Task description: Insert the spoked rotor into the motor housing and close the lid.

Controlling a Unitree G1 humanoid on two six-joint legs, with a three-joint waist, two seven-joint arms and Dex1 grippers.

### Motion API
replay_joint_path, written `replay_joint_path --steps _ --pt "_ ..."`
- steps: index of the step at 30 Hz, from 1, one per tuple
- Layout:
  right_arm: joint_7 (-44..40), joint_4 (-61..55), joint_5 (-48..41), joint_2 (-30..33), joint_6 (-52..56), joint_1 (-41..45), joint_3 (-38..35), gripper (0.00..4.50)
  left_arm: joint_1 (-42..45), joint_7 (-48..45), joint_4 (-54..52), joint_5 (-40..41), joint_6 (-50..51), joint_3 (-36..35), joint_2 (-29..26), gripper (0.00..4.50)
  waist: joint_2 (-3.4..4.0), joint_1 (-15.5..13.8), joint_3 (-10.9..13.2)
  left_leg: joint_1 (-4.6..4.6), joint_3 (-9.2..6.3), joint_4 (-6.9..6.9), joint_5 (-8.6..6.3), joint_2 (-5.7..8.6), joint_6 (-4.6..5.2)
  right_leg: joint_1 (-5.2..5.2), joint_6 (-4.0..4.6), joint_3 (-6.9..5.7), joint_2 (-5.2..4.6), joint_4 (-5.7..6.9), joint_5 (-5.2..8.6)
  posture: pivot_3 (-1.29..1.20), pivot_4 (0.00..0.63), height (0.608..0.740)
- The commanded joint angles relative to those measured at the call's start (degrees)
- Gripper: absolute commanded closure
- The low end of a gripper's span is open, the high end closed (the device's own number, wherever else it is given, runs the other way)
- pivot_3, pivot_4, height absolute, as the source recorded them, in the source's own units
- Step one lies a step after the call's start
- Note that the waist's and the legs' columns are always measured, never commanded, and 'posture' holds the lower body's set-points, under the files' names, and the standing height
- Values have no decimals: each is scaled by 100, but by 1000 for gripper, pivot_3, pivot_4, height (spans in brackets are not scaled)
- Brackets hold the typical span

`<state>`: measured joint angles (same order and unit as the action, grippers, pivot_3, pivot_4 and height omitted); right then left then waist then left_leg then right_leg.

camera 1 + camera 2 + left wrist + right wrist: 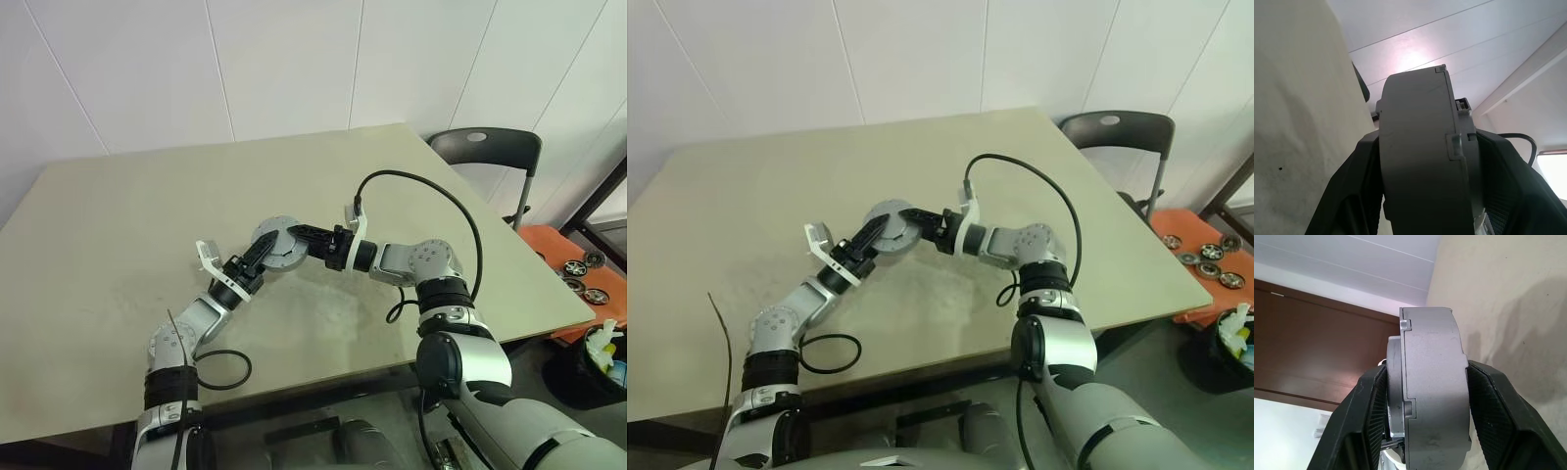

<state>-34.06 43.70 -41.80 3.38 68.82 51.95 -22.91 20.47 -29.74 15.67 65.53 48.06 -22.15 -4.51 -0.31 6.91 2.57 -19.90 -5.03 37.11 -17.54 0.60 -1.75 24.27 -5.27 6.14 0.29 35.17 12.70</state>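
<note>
Above the middle of the beige worktop (118, 215), the round silver-grey motor housing (277, 244) with the lid on it is gripped from both sides, held roughly flat clear of the surface. The right end effector (297, 235) clamps the assembly between its two black fingers (1493, 401), one pad on each flat face, while the left end effector (257, 253) grips the same grey disc-shaped body from the opposite side, its fingers (1359, 181) pressed to both faces. A dark chair (487, 149) stands beyond the worktop's far right corner, well apart from the arms.
</note>
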Motion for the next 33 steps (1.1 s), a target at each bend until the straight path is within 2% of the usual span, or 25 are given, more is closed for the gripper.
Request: replay_joint_path --steps 1,11,16,23,25,29,33 --pt "-91 -193 -189 -32 -73 191 -74 2246 118 -19 -255 -50 15 53 -55 2164 0 0 0 0 0 0 0 0 0 0 0 0 0 0 0 0 0 740" --pt "-50 -213 -211 -118 -112 140 -90 2246 206 137 -728 281 157 22 63 2164 0 0 0 0 0 1 0 0 0 0 0 0 -1 1 -1 0 0 740" --pt "-25 -251 -216 -141 -123 117 -114 2384 213 146 -773 298 174 17 85 2164 0 -2 0 0 0 2 0 0 0 0 0 0 -1 2 -1 0 0 740" --pt "-135 -484 -31 -156 -417 6 168 2384 231 173 -755 231 144 0 77 2164 0 -1 0 0 0 2 0 0 0 0 0 0 -1 3 -1 0 0 740" --pt "-162 -545 -31 -156 -439 -26 223 1630 234 183 -751 215 128 6 83 2164 0 -2 0 0 0 2 0 0 0 0 0 0 -1 3 -1 0 0 740" --pt "-91 -352 20 -97 -356 24 291 452 227 188 -751 189 88 11 90 2164 -1 -4 -1 0 0 3 0 1 0 0 0 0 -1 3 -1 0 0 740" --pt "10 -131 75 -75 -442 59 271 452 210 191 -780 166 8 -13 94 2164 -1 -1 -1 2 -1 3 0 0 0 0 2 0 -1 5 -2 0 0 740"
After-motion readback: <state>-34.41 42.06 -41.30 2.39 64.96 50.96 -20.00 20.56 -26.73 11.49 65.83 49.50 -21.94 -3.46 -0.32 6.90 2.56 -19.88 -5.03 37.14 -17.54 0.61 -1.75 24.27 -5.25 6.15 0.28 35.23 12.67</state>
